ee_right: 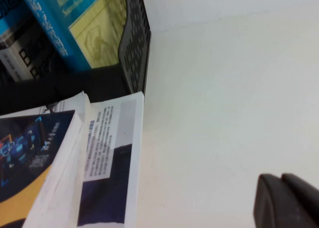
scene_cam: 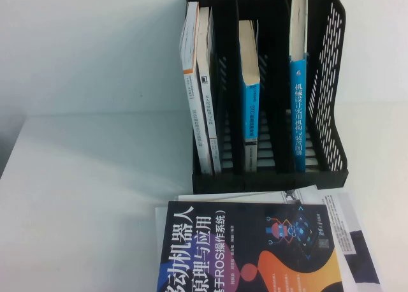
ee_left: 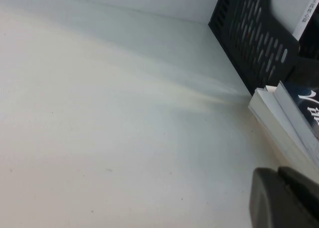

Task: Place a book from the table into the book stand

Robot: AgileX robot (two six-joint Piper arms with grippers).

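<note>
Black-navy book (scene_cam: 248, 250) lies flat before the book stand (scene_cam: 331, 81); left gripper (ee_left: 285, 198) and right gripper (ee_right: 286, 200) fingers closed, empty.

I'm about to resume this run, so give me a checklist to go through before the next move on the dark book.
1. Book flat on the table before the stand: ok.
2. Book free, nothing on it: ok.
3. Book stand has an empty slot between the two blue books: ok.
4. Left claw shut, beside the book stack, holding nothing: ok.
5. Right claw shut over bare table: ok.
6. Other white books under the book could shift: not ok.
</note>
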